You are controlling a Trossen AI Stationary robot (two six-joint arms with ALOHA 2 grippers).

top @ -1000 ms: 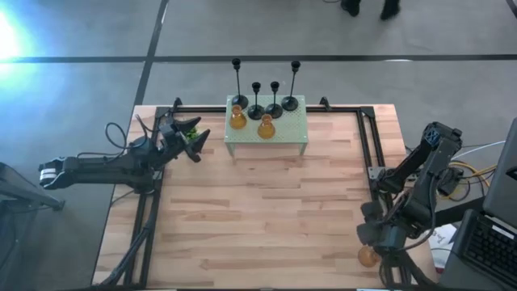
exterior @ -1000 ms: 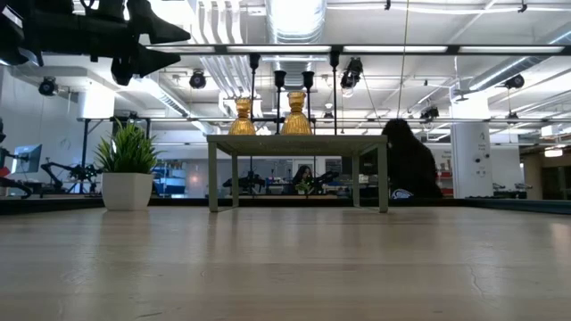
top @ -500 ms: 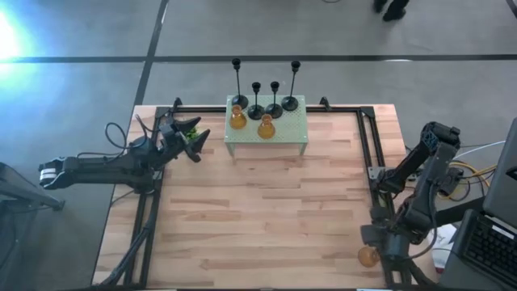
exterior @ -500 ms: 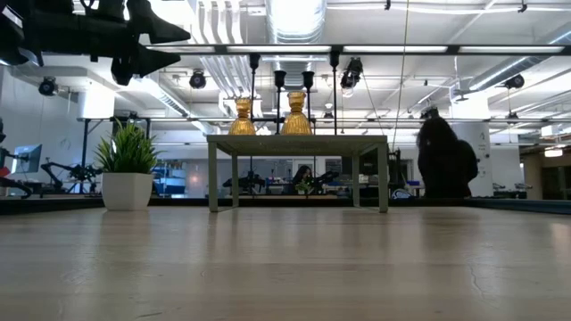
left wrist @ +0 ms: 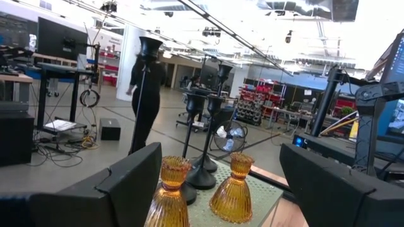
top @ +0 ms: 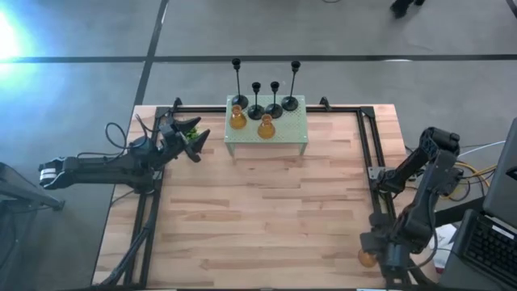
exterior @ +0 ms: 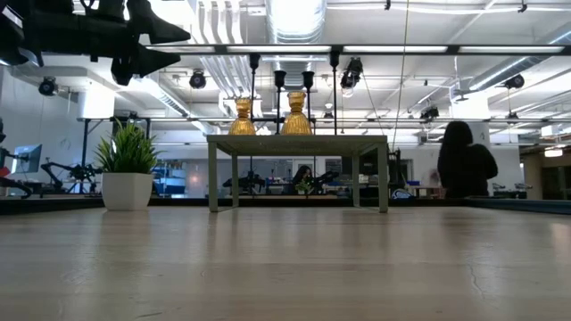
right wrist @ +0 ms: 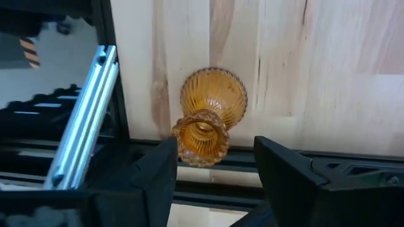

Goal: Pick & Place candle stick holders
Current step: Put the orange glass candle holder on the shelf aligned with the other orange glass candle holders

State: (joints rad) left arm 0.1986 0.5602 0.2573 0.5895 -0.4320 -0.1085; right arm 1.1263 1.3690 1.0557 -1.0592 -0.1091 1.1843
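Four black candle stick holders [top: 275, 101] and two amber glass ones [top: 237, 119] [top: 266, 126] stand on the pale green perforated stand [top: 291, 133] at the table's far side; they also show in the left wrist view [left wrist: 208, 189]. A third amber holder [right wrist: 211, 107] stands on its base at the table's near right corner [top: 366, 258]. My right gripper [right wrist: 216, 151] [top: 375, 245] is open above it, one finger on either side of it, touching nothing. My left gripper [left wrist: 221, 183] [top: 188, 133] is open and empty, left of the stand.
A small green potted plant [exterior: 128, 169] stands at the far left, below my left gripper. Black frame rails [top: 374, 153] run along the table's edges; one rail [right wrist: 82, 113] lies right beside the lone amber holder. A person [exterior: 464, 165] is in the room beyond.
My right gripper has moved toward the table's near edge and down over the lone amber holder, staying open. A person in the room behind has walked toward the right.
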